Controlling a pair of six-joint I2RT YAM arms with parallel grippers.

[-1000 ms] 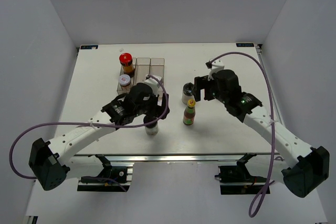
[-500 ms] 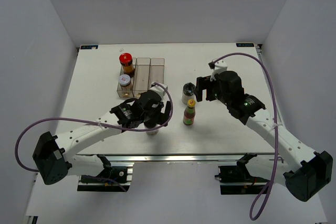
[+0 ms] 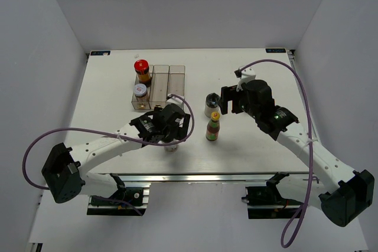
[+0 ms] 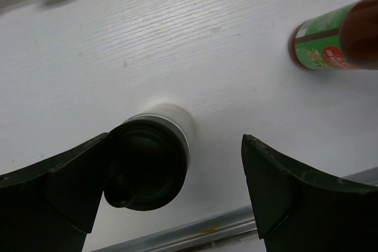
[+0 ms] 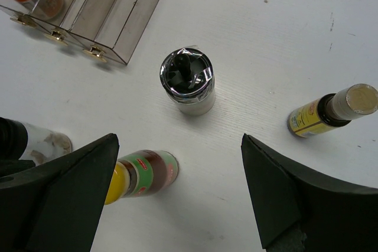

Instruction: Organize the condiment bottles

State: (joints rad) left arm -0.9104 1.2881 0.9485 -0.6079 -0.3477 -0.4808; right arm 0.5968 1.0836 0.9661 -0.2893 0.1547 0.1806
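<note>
Condiment bottles: black-capped jar (image 4: 150,160) near the table's (image 3: 248,69) 6 o'clock edge, between the wide-open fingers of the left gripper (image 4: 176,146), not clamped; yellow-capped bottle (image 3: 213,126) at its 3 o'clock; chrome-topped jar (image 5: 187,81) under the wide, empty right gripper (image 5: 180,140); red-capped bottle (image 3: 141,69) in the rack (image 3: 176,75), 11 o'clock.

A matt white worktop (image 4: 195,45), finely ribbed like painted wood grain, carries a clear, glossy plastic rack (image 5: 112,10) with brass-coloured metal knobs on its front. Mid-worktop, the chrome-collared jar (image 5: 187,81) gleams mirror-bright around a black plastic knob. The yellow-capped bottle (image 5: 144,174) shows a glossy printed label. Dull black plastic fingers (image 4: 295,205) of the left hand (image 4: 177,146) flank a black-capped jar (image 4: 150,157) near the front edge.
</note>
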